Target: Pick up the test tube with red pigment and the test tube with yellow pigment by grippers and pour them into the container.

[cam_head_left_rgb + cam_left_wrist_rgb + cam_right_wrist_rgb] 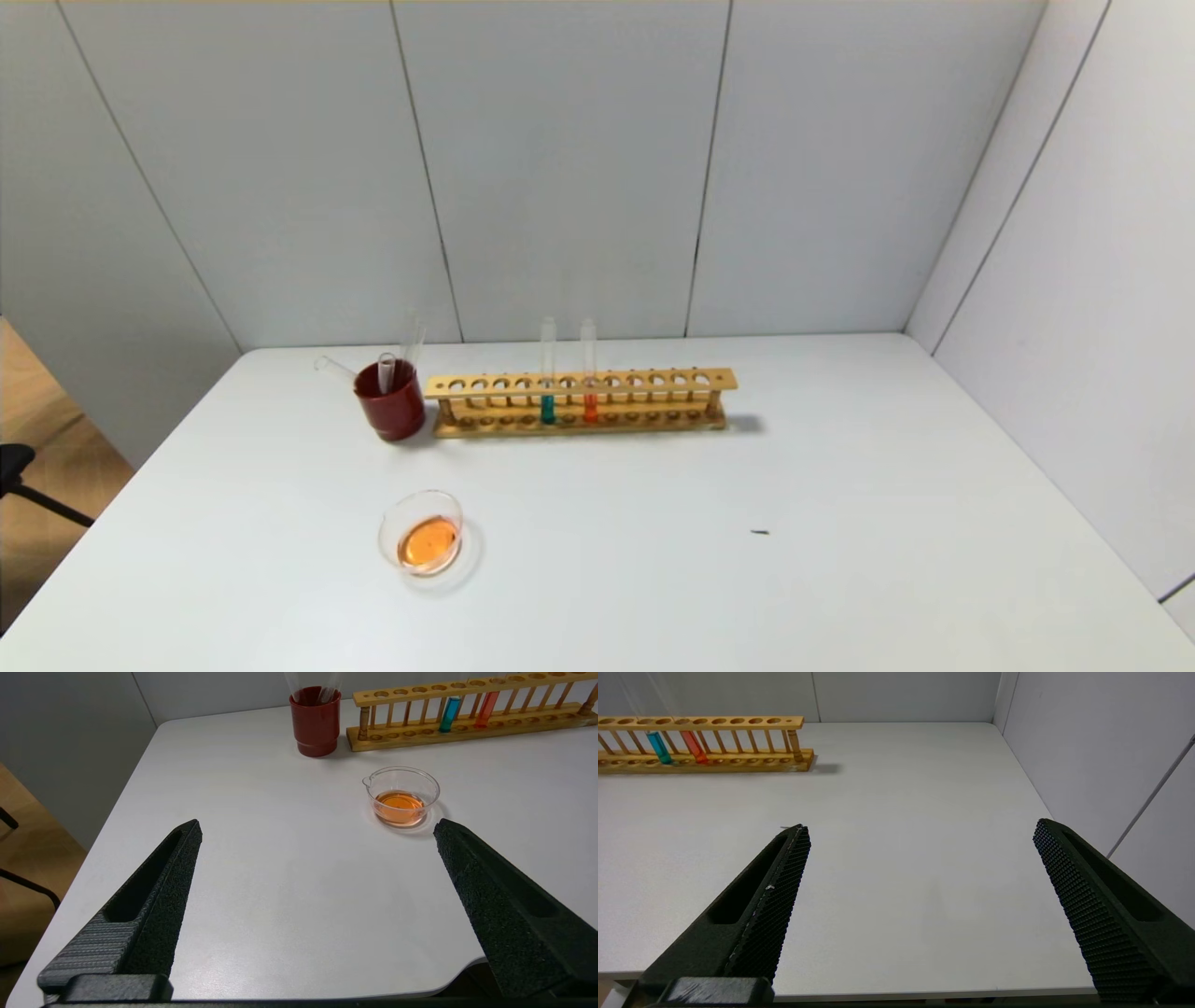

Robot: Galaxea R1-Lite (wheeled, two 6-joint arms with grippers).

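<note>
A clear tube with orange-red liquid point(589, 397) stands upright in the wooden rack point(653, 381); it also shows in the left wrist view point(486, 709) and the right wrist view point(694, 746). No tube with yellow liquid is in view. The clear glass dish point(421, 532) sits on the white table, holding orange liquid; it also shows in the left wrist view point(402, 795). My left gripper point(317, 830) is open and empty above the table's near left edge, short of the dish. My right gripper point(920, 830) is open and empty above the table's near right edge. Neither shows in the head view.
A teal-liquid tube point(547, 401) stands in the rack beside the orange-red one. A dark red cup point(391, 401) holding several empty glass tubes stands left of the rack. Grey wall panels point(1074, 233) close the back and right. A small dark speck point(760, 532) lies on the table.
</note>
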